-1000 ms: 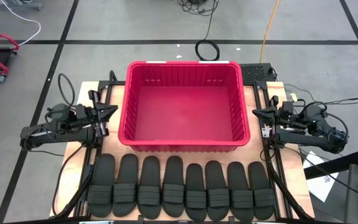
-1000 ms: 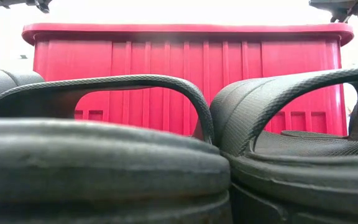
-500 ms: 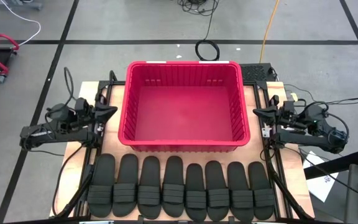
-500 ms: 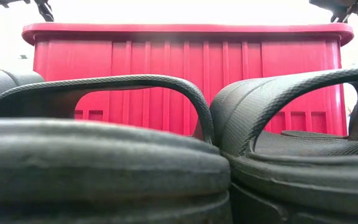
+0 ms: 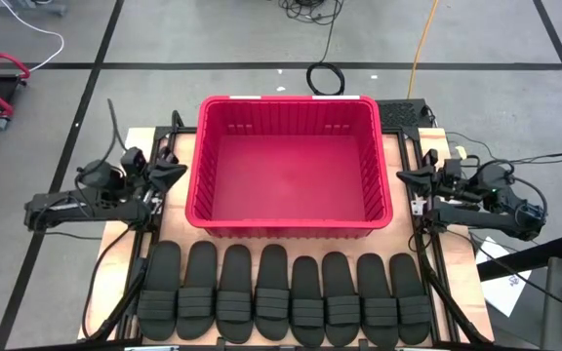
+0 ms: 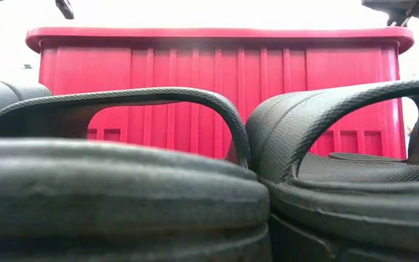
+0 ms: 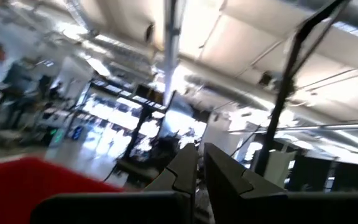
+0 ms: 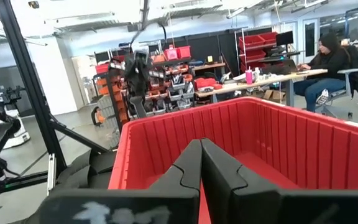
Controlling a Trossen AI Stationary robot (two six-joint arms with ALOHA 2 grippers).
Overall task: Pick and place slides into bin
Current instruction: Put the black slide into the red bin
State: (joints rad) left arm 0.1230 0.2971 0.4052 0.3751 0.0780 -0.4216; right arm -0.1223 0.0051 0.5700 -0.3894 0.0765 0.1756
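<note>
While both claws flank the bin (image 5: pixel 289 168), slides (image 5: pixel 291 292) lie untouched.

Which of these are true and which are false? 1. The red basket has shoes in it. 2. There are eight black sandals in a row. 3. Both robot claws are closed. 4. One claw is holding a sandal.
1. False. The bin holds nothing; its red floor shows bare.
2. True. All eight slides lie side by side on the table in front of the bin.
3. True. The left gripper and the right gripper both have their fingers pressed together.
4. False. Neither gripper holds anything; each is beside the bin, away from the slides.
</note>
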